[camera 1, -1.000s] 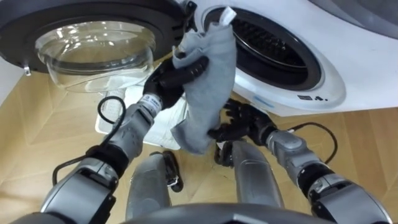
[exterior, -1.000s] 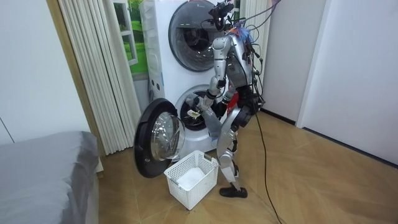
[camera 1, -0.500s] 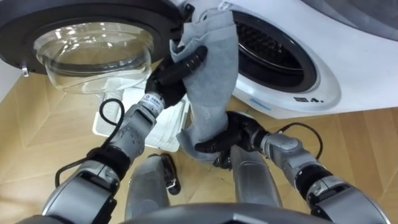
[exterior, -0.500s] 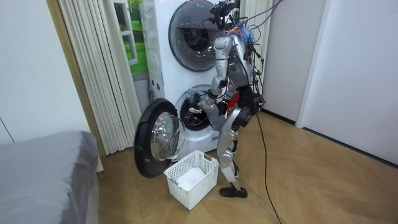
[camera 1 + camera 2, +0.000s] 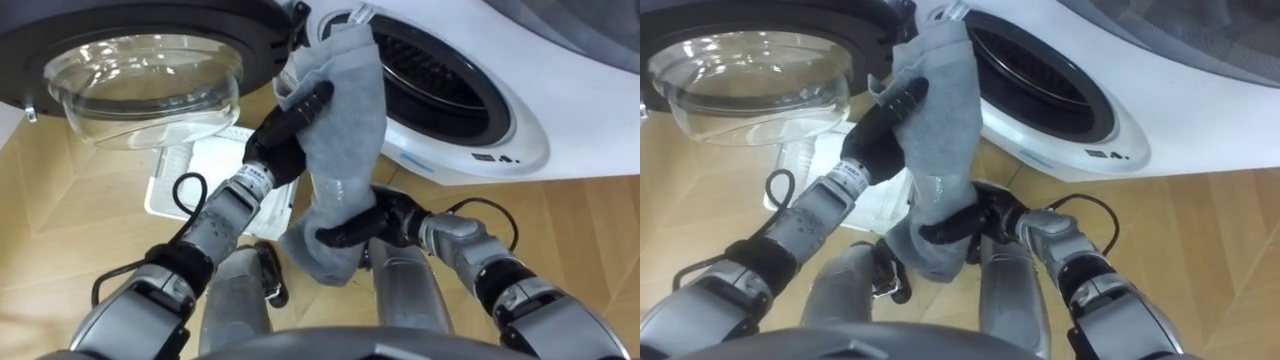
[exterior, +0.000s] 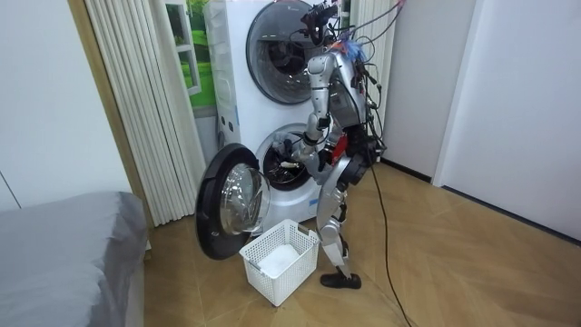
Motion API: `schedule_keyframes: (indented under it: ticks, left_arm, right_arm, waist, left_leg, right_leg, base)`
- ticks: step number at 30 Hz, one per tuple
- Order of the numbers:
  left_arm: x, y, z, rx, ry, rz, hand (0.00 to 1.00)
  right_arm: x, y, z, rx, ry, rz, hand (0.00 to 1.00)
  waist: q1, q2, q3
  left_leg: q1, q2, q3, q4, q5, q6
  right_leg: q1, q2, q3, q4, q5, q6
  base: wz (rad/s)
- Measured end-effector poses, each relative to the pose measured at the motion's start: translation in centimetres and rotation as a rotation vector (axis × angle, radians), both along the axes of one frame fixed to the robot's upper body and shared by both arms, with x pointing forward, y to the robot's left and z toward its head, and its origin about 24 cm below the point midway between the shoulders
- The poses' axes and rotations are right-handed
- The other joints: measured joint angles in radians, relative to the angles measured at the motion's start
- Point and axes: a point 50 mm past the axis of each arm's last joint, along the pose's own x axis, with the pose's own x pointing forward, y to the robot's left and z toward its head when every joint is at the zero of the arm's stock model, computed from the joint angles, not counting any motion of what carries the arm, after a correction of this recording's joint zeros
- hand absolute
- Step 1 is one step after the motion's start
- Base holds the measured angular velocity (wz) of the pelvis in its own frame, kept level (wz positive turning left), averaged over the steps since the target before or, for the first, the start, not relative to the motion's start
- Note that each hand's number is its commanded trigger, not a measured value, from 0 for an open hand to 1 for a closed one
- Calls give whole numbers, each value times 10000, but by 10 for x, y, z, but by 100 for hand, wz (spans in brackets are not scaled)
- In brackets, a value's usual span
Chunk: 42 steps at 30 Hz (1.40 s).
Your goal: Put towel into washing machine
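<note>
The grey towel (image 5: 345,120) hangs in the air between both hands, just in front of the washer (image 5: 525,120). Its top corner shows against the left rim of the round opening (image 5: 440,75), and none of it is inside the drum. The left hand (image 5: 290,120) is clenched round the towel's upper part, on its left side, with dark fingers curled over the cloth. The right hand (image 5: 372,222) is closing on the lower part from the right, its fingers reaching across the hanging end. The glass door (image 5: 140,70) stands swung open to the left. Below it a white basket (image 5: 168,188) sits on the wooden floor (image 5: 60,220). In the room view the robot stands close before the washer, bent toward the opening.
</note>
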Motion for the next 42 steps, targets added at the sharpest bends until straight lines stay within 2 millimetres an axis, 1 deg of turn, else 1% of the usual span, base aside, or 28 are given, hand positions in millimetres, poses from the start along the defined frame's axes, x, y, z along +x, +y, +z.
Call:
schedule_keyframes:
  ticks: [3,4,5,6,11,14,16,21,22,23,25,27,29,31,35,38,39,41,42]
  left_arm:
    - [-3,2,-3,-189,195,186,100]
    - [-4,3,-4,-271,277,283,87]
    - [-5,3,-5,-309,314,326,56]
    - [-6,4,-6,-390,382,424,0]
    - [-9,7,-9,-472,535,609,0]
    - [-14,11,-14,-541,824,783,0]
    - [-17,14,-17,-546,994,973,0]
    - [-20,23,-21,-294,1162,1198,0]
    - [-21,26,-23,-77,1299,1270,0]
    - [-21,27,-24,87,1363,1292,0]
    - [-22,33,-27,843,1617,1371,0]
    - [-23,40,-30,1403,1928,1548,0]
    - [-27,48,-33,2098,2175,1716,0]
    - [-34,62,-39,3367,2541,1847,0]
    - [-46,74,-50,4973,3245,1790,0]
    - [-54,79,-55,5810,3667,1809,0]
    - [-56,80,-57,6072,3807,1800,0]
    - [-59,84,-58,6472,3926,1809,0]
    - [-60,85,-59,6705,4017,1830,0]
  right_arm:
    - [-1,4,-1,2,45,96,100]
    - [-2,6,-1,33,91,117,100]
    - [-2,6,-1,18,103,120,100]
    - [-2,6,-2,5,113,121,100]
    - [-4,4,-3,-159,125,-53,100]
    - [-8,-1,-6,-341,198,-380,100]
    - [-10,-9,-8,-490,218,-748,100]
    - [-9,-19,-8,-790,82,-1317,100]
    - [-9,-22,-8,-903,47,-1537,100]
    - [-9,-25,-9,-982,44,-1668,100]
    - [-11,-36,-10,-1444,38,-2270,100]
    - [-12,-42,-11,-1485,87,-2978,100]
    - [-13,-48,-12,-1461,199,-3598,100]
    - [-15,-52,-14,-1459,354,-4058,100]
    - [-16,-55,-16,-1543,491,-4583,100]
    - [-17,-60,-16,-1465,626,-5247,100]
    - [-17,-62,-16,-1408,654,-5569,100]
    - [-14,-67,-15,-1354,659,-6014,100]
    - [-13,-72,-14,-1386,697,-6311,100]
  waist:
    - [-9,0,0]
    - [-11,1,0]
    - [-12,2,0]
    - [-13,1,0]
    - [35,13,-6]
    - [92,77,-45]
    - [167,168,-86]
    - [432,259,-78]
    - [534,313,-72]
    - [560,347,-69]
    - [665,518,-54]
    - [818,593,-62]
    - [909,604,-62]
    - [927,608,-65]
    - [970,615,-68]
    - [975,614,-66]
    - [939,631,-62]
    - [923,661,-58]
    - [899,663,-58]
  left_leg:
    - [1,0,0,11,0,0]
    - [1,-1,-1,20,0,-1]
    - [1,-3,-2,25,0,-1]
    - [0,-4,-5,37,0,-1]
    - [6,-7,4,90,0,-3]
    - [4,2,4,97,1,-4]
    - [37,1,14,94,1,-4]
    - [132,-7,97,-19,33,-44]
    - [154,-4,113,-50,41,-57]
    - [153,-4,113,-60,45,-63]
    - [104,-3,64,-70,52,-76]
    - [84,-4,78,-101,57,-90]
    - [105,-48,106,-213,100,-109]
    - [153,-90,104,-313,132,-128]
    - [163,-122,66,-362,146,-132]
    - [141,-211,4,-369,170,-92]
    - [134,-322,-81,-383,184,-67]
    - [92,-382,-129,-373,201,-36]
    - [76,-462,-221,-367,211,-18]
  right_leg:
    - [-4,-2,45,24,-1,-2]
    - [-6,-6,50,38,-2,-4]
    - [-7,-11,51,51,-6,-10]
    - [-11,-17,51,76,-10,-17]
    - [-4,-28,50,143,-31,-27]
    - [0,-34,-16,134,-25,-36]
    - [25,-27,-8,139,-26,-36]
    - [29,-12,115,141,-22,-43]
    - [39,-2,136,123,-21,-53]
    - [40,0,135,122,-24,-57]
    - [37,2,71,117,-45,-82]
    - [-9,0,37,115,-58,-98]
    - [-53,-27,37,125,-77,-102]
    - [-57,-60,47,180,-141,-102]
    - [-43,-92,-3,172,-168,-100]
    - [-46,-238,-99,287,-266,-69]
    - [-48,-356,-144,406,-347,-32]
    - [-50,-440,-163,474,-382,-5]
    - [-52,-521,-181,557,-431,13]
  base:
    - [0]
    - [0]
    - [0]
    - [0]
    - [0]
    - [0]
    - [0]
    - [-2]
    - [-5]
    - [0]
    - [6]
    - [0]
    - [0]
    - [4]
    - [3]
    - [17]
    - [21]
    - [20]
    - [20]
